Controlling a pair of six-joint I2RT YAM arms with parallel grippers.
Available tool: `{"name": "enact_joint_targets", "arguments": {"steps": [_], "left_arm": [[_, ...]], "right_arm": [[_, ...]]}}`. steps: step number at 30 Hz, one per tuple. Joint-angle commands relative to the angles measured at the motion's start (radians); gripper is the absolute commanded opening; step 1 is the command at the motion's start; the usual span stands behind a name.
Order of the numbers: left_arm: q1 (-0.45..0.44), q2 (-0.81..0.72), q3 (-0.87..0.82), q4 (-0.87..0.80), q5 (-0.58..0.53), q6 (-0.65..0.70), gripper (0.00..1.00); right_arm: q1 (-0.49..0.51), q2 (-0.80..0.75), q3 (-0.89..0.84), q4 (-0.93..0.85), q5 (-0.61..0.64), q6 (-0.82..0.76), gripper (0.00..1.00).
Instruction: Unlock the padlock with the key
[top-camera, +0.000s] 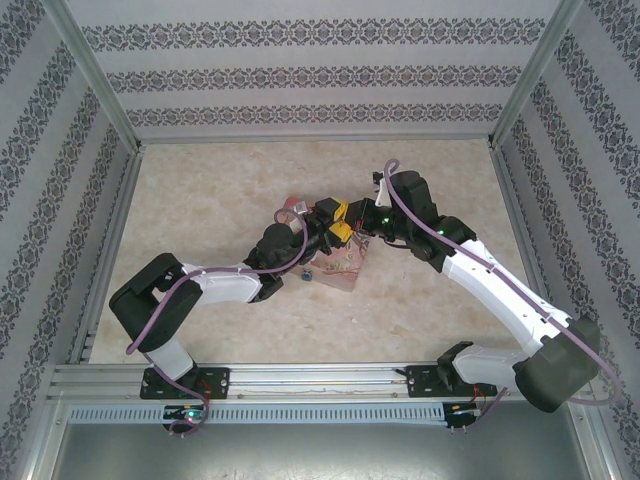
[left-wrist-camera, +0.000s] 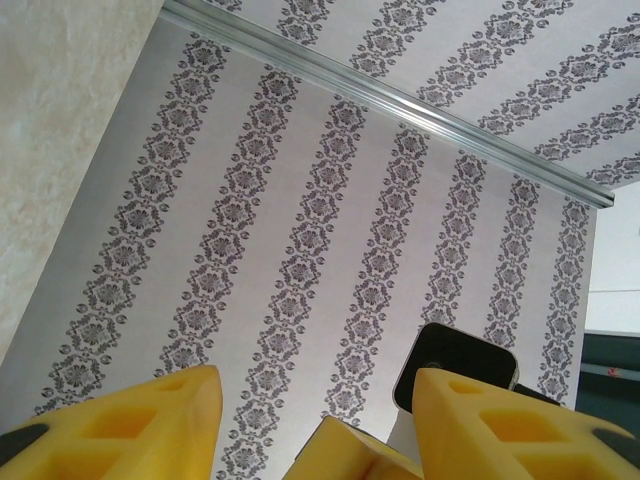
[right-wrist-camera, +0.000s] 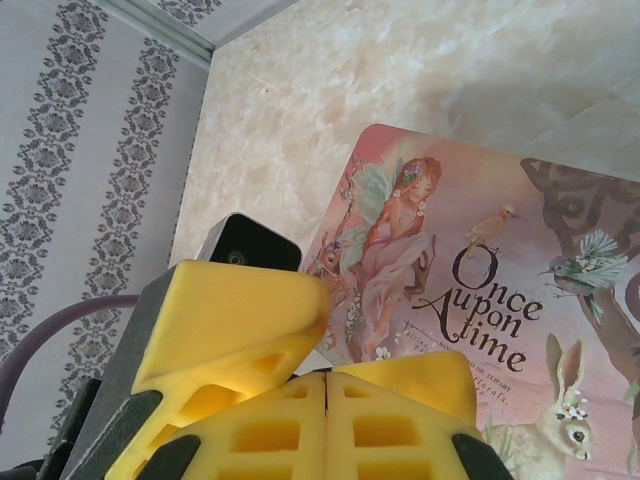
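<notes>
Above the pink illustrated tin (top-camera: 337, 266) my two grippers meet tip to tip. My left gripper (top-camera: 338, 225) is open, its yellow fingers (left-wrist-camera: 150, 420) spread wide. Between them pokes the yellow tip of my right gripper (left-wrist-camera: 345, 450), with a gap on one side only. My right gripper (right-wrist-camera: 327, 378) is shut, pads pressed together along a thin seam, and nothing shows between them. One left finger (right-wrist-camera: 230, 310) crosses just left of it. A tiny dark blue padlock (top-camera: 306, 277) lies on the table beside the tin's left edge. The key is hidden.
The tin's lid (right-wrist-camera: 480, 290) reads "Once Upon a time" and lies flat under both grippers. Patterned walls (top-camera: 320, 80) with metal rails enclose the beige table (top-camera: 220, 190). A pinkish corner of the tin shows by the left wrist.
</notes>
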Motion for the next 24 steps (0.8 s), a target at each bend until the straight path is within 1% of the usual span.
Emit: {"name": "enact_joint_targets", "arguments": {"steps": [1,18,24], "left_arm": [[-0.023,-0.008,-0.017,0.06,0.01,0.0,0.5],[-0.023,-0.007,-0.028,0.061,0.002,0.002,0.36],[-0.023,-0.006,-0.033,0.064,0.001,0.001,0.29]], "right_arm": [[0.015,-0.017,-0.021,0.057,-0.009,-0.007,0.0],[0.013,-0.057,-0.048,0.052,0.008,-0.004,0.0],[0.014,-0.062,-0.054,0.053,0.005,-0.005,0.0]]}}
